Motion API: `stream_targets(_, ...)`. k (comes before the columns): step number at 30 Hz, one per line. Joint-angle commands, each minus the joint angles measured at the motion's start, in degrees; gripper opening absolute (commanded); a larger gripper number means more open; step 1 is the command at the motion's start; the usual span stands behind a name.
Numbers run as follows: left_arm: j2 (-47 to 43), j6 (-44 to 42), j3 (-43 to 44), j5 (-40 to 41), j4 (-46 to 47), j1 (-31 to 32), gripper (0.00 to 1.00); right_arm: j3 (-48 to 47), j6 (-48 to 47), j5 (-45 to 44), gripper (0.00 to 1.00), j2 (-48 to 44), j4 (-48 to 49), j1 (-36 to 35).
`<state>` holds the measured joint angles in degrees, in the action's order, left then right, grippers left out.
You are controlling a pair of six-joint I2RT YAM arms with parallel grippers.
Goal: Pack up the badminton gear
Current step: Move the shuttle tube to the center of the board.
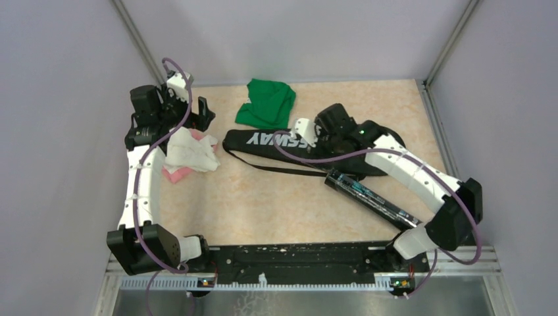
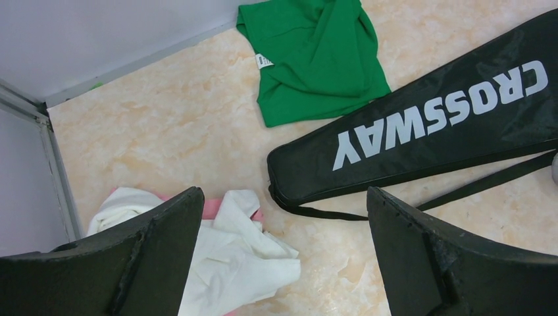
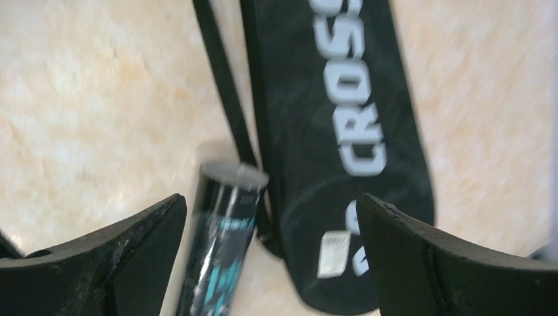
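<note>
My right gripper and left gripper stand spread, empty. The tube just beside the racket bag seems stiff, slippery: grip mid-length.

The left arm rises from the lower left of the top view to the upper left, wrist bent toward the centre. The left gripper points right with its jaws spread wide. The right arm folds from the lower right toward the middle. The right gripper points down, its jaws also wide apart.
</note>
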<state>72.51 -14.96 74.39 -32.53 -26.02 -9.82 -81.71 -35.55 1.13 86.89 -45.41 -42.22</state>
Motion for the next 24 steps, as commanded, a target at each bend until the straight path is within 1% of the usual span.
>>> stream_targets(1,-0.4,1.0,-0.9,-2.0,3.6,0.0,0.99,9.3,4.6,2.2,0.98,-7.1,-6.5,3.7)
stream_targets(4,-0.3,0.9,-1.5,-1.8,4.2,0.0,0.99,16.3,4.4,2.0,0.98,-10.6,-8.1,7.9)
stream_targets(8,0.0,1.2,-1.9,-2.2,4.0,-0.1,0.99,22.7,3.4,4.7,0.98,-12.9,-9.9,12.0)
stream_targets(13,0.5,1.4,-2.1,-2.5,4.1,-0.1,0.99,29.4,2.5,2.6,0.98,-12.2,-7.3,12.7)
stream_targets(17,0.8,1.4,-2.3,-2.9,4.1,-0.1,0.99,31.6,1.3,0.6,0.97,-8.5,-4.7,13.2)
stream_targets(19,0.7,1.3,-2.4,-2.9,4.1,-0.1,0.99,31.6,0.6,-0.3,0.92,-6.6,-3.6,13.2)
stream_targets(20,0.7,1.3,-2.5,-2.9,4.1,-0.1,0.99,31.5,0.0,-0.7,0.89,-5.8,-3.1,13.2)
stream_targets(22,0.4,1.2,-2.8,-2.9,4.4,-0.1,0.99,30.7,-1.0,-0.3,0.78,-4.3,-2.6,13.2)
stream_targets(23,0.2,1.2,-3.1,-2.9,4.5,0.0,0.99,30.1,-1.2,-0.2,0.71,-3.5,-2.0,12.8)
stream_targets(24,0.1,1.0,-3.2,-3.0,4.7,-0.1,0.99,29.6,-1.5,-0.2,0.65,-2.9,-1.8,12.1)
